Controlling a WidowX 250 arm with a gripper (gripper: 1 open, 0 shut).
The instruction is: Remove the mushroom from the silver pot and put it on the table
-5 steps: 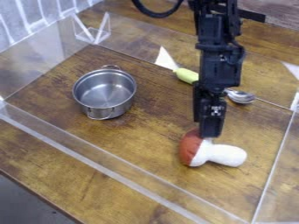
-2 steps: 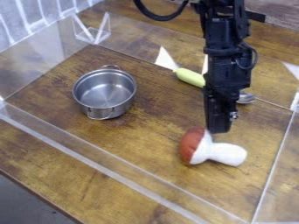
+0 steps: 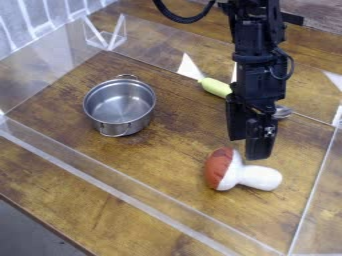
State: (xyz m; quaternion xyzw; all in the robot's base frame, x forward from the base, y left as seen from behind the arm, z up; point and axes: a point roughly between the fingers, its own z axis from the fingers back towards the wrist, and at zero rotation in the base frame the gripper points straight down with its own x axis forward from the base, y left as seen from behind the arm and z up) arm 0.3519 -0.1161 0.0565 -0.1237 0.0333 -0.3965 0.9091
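The dark brown wooden plank table (image 3: 80, 165) fills the scene, its grain running across it, with clear acrylic walls (image 3: 60, 55) standing along its edges. From the far right a black robot arm (image 3: 257, 50) reaches down almost vertically toward the right part of the tabletop. At its lower end the black gripper (image 3: 251, 148) hangs just above the wood with its jaws spread wide and nothing between them.

On the left side of the table stands the small round silver pot (image 3: 120, 106), shiny metal with low straight sides, upright and with nothing visible inside it. Well apart from it, near the right front, the toy mushroom (image 3: 241, 173) lies on its side on the wood, red-brown cap to the left and thick white stem pointing right; it sits just below the gripper, with a slight gap between them.

Farther back, beside the arm, lies a yellow-green vegetable-shaped toy (image 3: 214, 86), and to the arm's right a metal spoon (image 3: 278, 110) rests on the wood.
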